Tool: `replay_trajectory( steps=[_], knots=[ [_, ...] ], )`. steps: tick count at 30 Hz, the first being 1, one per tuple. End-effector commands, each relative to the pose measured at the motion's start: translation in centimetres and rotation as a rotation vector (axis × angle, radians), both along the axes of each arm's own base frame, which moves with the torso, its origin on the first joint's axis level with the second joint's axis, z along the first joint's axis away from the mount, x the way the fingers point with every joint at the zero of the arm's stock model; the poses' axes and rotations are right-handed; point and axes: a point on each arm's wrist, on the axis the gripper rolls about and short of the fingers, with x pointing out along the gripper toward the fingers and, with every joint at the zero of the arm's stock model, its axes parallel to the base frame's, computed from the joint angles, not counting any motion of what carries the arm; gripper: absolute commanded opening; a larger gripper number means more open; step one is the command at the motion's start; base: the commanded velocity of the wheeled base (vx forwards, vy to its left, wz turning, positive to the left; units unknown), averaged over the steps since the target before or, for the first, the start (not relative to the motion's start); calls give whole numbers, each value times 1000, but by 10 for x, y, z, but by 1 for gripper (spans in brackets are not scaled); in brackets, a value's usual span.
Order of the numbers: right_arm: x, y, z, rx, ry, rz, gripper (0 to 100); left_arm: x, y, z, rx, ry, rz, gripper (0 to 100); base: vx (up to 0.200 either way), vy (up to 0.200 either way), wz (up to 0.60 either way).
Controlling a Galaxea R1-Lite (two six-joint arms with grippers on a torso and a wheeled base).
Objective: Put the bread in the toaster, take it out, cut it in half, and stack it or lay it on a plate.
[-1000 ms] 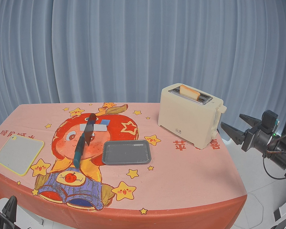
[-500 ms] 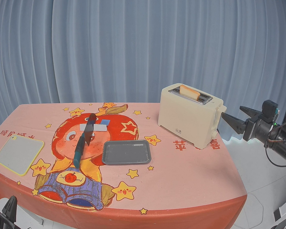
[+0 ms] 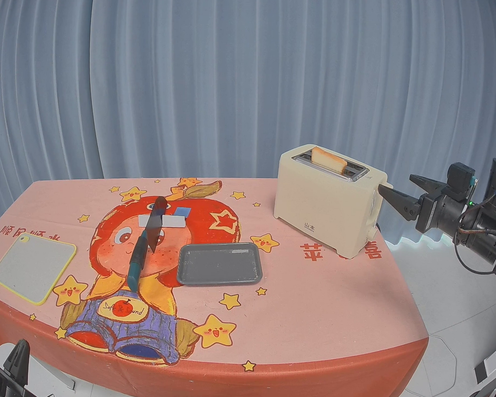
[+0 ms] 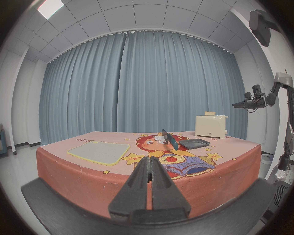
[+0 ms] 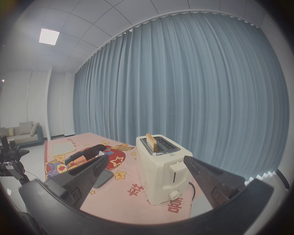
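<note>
A cream toaster [image 3: 329, 199] stands at the table's far right, and a browned bread slice [image 3: 329, 160] sticks up out of its front slot. My right gripper [image 3: 395, 182] is open and hangs just right of the toaster, level with its top and beyond the table edge. In the right wrist view the toaster [image 5: 162, 171] and bread [image 5: 151, 142] show between the spread fingers, farther off. A grey plate [image 3: 220, 263] lies mid-table. My left gripper [image 4: 150, 162] is shut and empty, low before the table's near left edge.
A teal-handled knife [image 3: 146, 241] leans on a small white stand left of the plate. A yellow-rimmed cutting board [image 3: 34, 266] lies at the left edge. The toaster's lever and knob [image 5: 174, 194] face my right gripper. Curtains close off the back.
My right gripper has risen and moved left toward the toaster's side, staying open. Bread, knife, plate and the left arm have not moved.
</note>
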Motion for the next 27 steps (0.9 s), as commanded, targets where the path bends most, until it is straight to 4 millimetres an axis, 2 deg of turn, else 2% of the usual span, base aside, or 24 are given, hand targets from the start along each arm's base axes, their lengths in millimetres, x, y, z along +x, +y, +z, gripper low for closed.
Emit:
replay_trajectory(
  steps=[1, 17, 27],
  knots=[
    [6, 1, 2, -9, 24, 1, 100, 1, 0, -5, 0, 17, 0, 0, 0, 0, 0],
    [9, 6, 10, -9, 19, 15, 100, 1, 0, -5, 0, 17, 0, 0, 0, 0, 0],
    [17, 6, 5, -30, 28, 11, 100, 1, 0, -5, 0, 17, 0, 0, 0, 0, 0]
  ],
)
